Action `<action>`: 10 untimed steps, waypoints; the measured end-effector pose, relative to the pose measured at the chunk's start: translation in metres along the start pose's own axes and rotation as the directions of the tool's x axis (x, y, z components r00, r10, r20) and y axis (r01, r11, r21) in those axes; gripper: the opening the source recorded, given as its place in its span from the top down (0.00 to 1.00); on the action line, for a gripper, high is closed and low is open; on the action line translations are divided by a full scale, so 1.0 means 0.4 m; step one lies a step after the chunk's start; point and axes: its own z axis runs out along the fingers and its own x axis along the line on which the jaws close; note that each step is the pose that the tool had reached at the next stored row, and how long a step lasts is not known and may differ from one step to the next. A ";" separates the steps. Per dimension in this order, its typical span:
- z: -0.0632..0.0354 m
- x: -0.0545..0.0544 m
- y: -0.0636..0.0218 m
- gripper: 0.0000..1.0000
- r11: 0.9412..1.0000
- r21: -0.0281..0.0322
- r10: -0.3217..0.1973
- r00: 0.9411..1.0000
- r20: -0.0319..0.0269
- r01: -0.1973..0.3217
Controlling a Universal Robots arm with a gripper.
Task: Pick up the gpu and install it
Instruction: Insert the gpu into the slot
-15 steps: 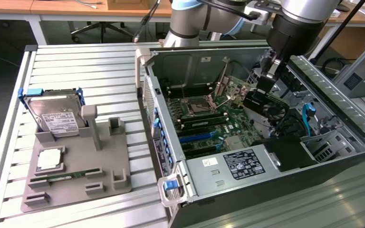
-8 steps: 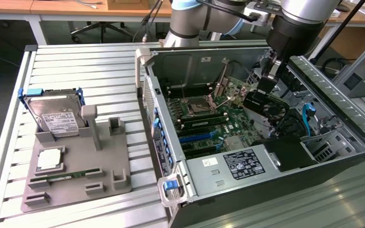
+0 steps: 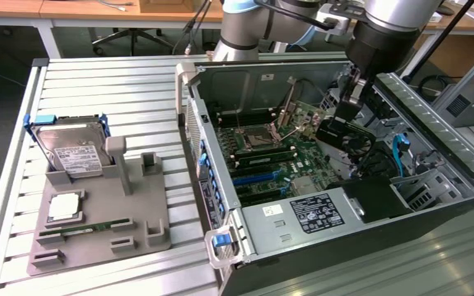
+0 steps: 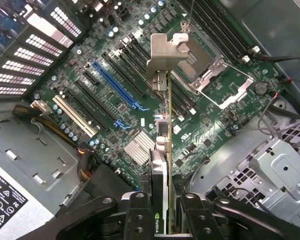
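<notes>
Inside the open computer case (image 3: 235,83), the arm's gripper (image 4: 165,216), jaws clamped mostly closed on the gpu (image 4: 161,165), holds the card edge-on above the green motherboard (image 4: 80,75).

Room right over the blue slot (image 4: 117,85) is open. On one side of the slot the gpu (image 4: 160,170) hangs, with the raised socket latch (image 4: 210,75) beyond it. On the other side, cables (image 4: 65,132) and the PSU (image 4: 20,165) crowd in.
</notes>
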 end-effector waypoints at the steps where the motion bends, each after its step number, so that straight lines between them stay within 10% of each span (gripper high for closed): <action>1: 0.000 0.000 0.000 0.73 1.000 0.000 -0.003 1.000 0.000 0.003; 10: 0.002 0.000 0.000 0.73 0.999 0.001 -0.036 0.999 0.000 0.036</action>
